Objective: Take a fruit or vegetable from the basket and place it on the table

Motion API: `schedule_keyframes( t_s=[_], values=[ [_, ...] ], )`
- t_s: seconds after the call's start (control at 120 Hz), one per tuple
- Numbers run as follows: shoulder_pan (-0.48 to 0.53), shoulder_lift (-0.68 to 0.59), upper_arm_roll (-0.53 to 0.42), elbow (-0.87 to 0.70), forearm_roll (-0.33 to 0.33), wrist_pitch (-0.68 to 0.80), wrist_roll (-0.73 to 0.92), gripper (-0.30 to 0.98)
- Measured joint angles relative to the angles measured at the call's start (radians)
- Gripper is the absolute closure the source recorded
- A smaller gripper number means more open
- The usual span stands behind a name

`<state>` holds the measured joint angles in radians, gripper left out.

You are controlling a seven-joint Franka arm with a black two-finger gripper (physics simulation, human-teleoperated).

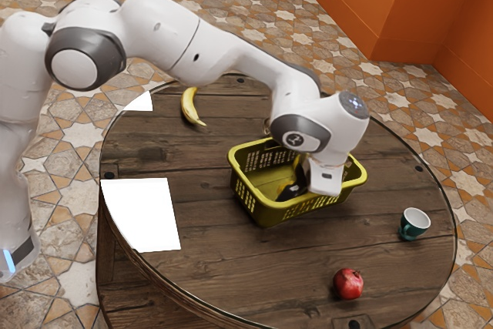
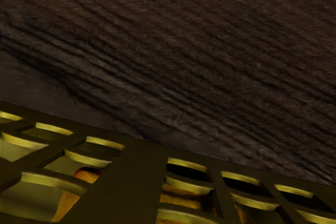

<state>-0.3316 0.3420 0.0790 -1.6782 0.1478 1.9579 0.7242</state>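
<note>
Our fingers (image 1: 296,183) are in the basket (image 1: 266,213); spread or closed, we can't tell. We seem mid-pick: secure the yellow fruit (image 1: 284,189), lift.

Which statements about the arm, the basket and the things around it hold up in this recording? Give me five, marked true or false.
1. The slotted yellow-green basket stands on the round wooden table. True.
2. The curved yellow banana lies inside the basket. False: the banana lies on the table, outside the basket.
3. The round red pomegranate is on the table, outside the basket. True.
4. The small teal cup with a white inside lies on its side. False: the cup stands upright.
5. The black two-finger gripper is down at the basket. True.
</note>
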Motion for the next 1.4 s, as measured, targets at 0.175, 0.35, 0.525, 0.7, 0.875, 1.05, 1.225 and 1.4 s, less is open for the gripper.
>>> schedule_keyframes(
  t_s=[0.175, 0.35, 0.525, 0.7, 0.875, 1.05, 1.225, 1.4],
  values=[
    [-0.003, -0.009, 0.006, -0.001, 0.004, 0.006, -0.010, 0.25],
    [-0.003, -0.035, 0.016, -0.005, -0.003, 0.004, -0.018, 0.32],
    [0.002, -0.069, 0.018, -0.006, -0.010, -0.019, -0.020, 0.33],
    [0.014, -0.146, 0.018, -0.003, -0.010, -0.039, -0.021, 0.35],
    [0.010, -0.246, 0.015, -0.004, -0.009, -0.095, -0.020, 0.35],
    [-0.056, -0.282, 0.013, -0.006, -0.010, -0.143, -0.022, 0.35],
    [-0.231, -0.284, 0.013, -0.014, -0.012, -0.174, -0.027, 0.35],
    [-0.322, -0.285, 0.012, -0.024, -0.012, -0.192, -0.030, 0.35]
  ],
)
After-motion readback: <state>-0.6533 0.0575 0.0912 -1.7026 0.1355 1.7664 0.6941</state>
